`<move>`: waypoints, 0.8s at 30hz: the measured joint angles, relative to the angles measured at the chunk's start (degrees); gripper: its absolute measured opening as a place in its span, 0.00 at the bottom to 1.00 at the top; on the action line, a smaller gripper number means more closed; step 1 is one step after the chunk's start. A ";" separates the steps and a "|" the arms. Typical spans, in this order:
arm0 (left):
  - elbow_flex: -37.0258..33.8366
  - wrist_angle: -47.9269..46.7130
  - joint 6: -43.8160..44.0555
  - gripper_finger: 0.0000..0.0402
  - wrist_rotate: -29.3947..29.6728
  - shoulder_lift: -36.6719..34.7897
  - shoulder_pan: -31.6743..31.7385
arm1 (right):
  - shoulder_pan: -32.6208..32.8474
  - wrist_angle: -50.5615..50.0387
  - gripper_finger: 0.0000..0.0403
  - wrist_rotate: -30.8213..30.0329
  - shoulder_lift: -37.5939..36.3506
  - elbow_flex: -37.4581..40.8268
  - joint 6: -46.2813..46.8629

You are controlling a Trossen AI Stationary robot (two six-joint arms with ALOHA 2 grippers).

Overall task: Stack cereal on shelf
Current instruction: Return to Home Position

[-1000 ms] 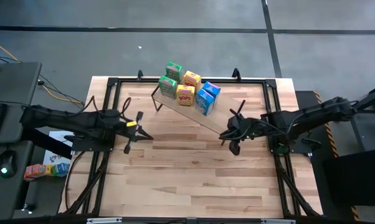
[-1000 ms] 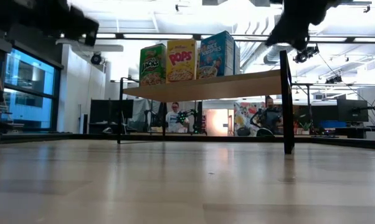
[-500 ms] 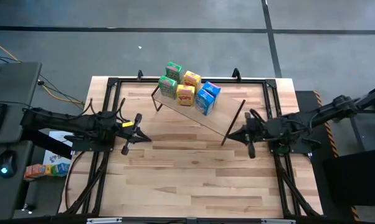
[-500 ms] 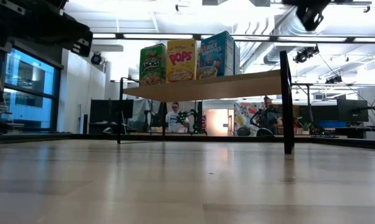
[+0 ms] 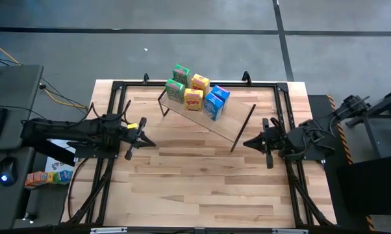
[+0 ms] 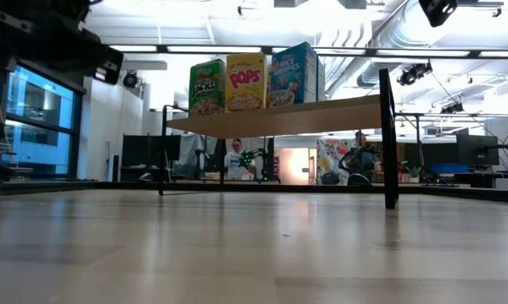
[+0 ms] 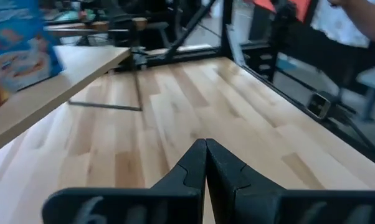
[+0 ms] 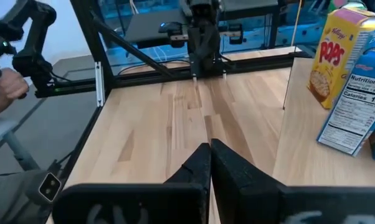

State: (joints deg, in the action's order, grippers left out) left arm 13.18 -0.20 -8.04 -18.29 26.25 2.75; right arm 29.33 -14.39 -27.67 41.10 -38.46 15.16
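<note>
The shelf (image 5: 212,120) is a light-wood board on thin black legs (image 6: 388,143), lying slantwise on the far half of the table. Several cereal boxes stand upright on its far-left end: two green (image 5: 176,89), two yellow (image 5: 194,99) and two blue (image 5: 214,104). The low view shows a green (image 6: 207,88), a yellow (image 6: 245,82) and a blue (image 6: 292,74) box in a row on the board. My left gripper (image 5: 150,143) is shut and hovers left of the shelf. My right gripper (image 5: 246,144) is shut, just right of the shelf's near-right end. Both are empty.
A black frame (image 5: 280,86) borders the tabletop. The near half of the table (image 5: 195,188) is bare wood. A person's hand (image 8: 7,82) shows beyond the table's edge, and people sit in the room behind (image 6: 235,157). More small boxes (image 5: 47,177) lie off the table at left.
My right gripper has drawn back from the shelf's near-right end toward the table's right edge and has risen out of the low view. My left gripper has pulled back a little toward the left edge. The shelf and the boxes have stayed where they were.
</note>
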 joint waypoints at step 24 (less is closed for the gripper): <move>-12.53 6.94 7.39 0.00 3.53 -9.70 0.61 | 4.83 -5.91 0.00 -7.79 -1.43 0.00 4.81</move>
State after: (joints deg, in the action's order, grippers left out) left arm 0.64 6.74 -0.64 -14.76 16.56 3.36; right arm 34.15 -20.30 -35.46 39.67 -38.46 19.97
